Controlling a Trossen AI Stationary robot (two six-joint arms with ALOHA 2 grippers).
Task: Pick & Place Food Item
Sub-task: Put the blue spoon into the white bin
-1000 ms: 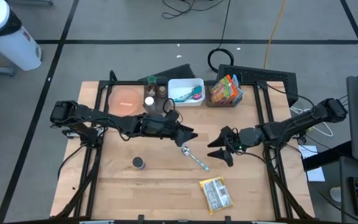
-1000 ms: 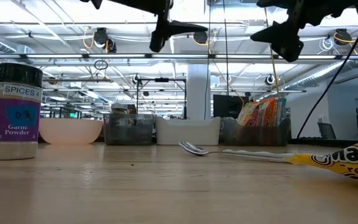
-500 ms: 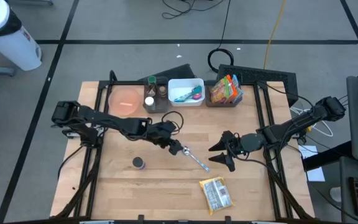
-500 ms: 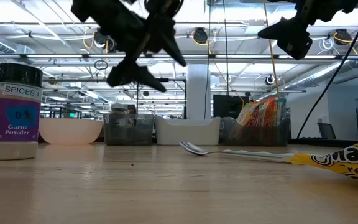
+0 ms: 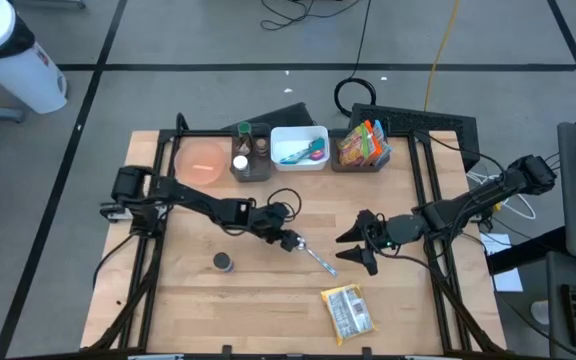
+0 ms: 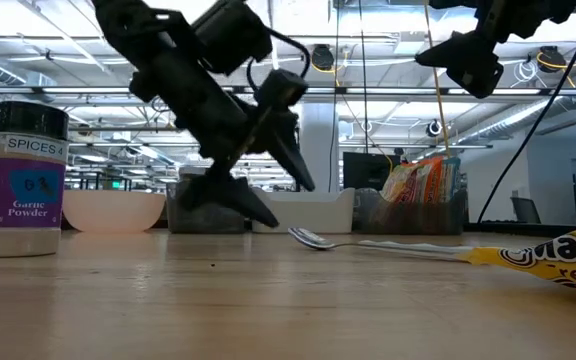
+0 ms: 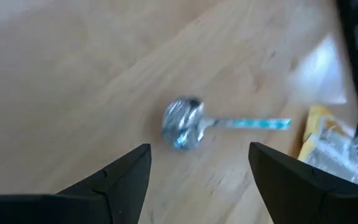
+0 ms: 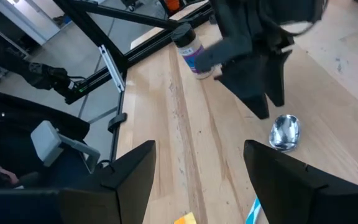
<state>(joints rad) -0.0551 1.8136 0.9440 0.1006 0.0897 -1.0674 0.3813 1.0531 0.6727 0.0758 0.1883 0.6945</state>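
A metal spoon (image 5: 313, 254) with a blue handle lies flat on the wooden table, its bowl (image 7: 183, 122) toward the left arm. My left gripper (image 5: 290, 240) hangs open, tipped downward, just above the table beside the spoon's bowl (image 6: 308, 238); it touches nothing. A yellow snack packet (image 5: 348, 311) lies flat near the front edge, past the spoon's handle (image 7: 253, 124). A garlic powder jar (image 5: 224, 262) stands upright at the front left. My right gripper (image 5: 353, 247) is open and held high above the table (image 6: 458, 55), to the right of the spoon.
Along the far edge stand a pink bowl (image 5: 201, 160), a dark bin with spice jars (image 5: 250, 155), a white bin (image 5: 299, 147) and a bin of snack bags (image 5: 363, 146). Bare wood lies between the jar (image 6: 28, 180) and the packet (image 6: 558, 255).
My left gripper has come down from high above the table toward the near edge and has tipped steeply downward, ending low beside the spoon's bowl. Its fingers have stayed open. The spoon, packet and jar have not moved.
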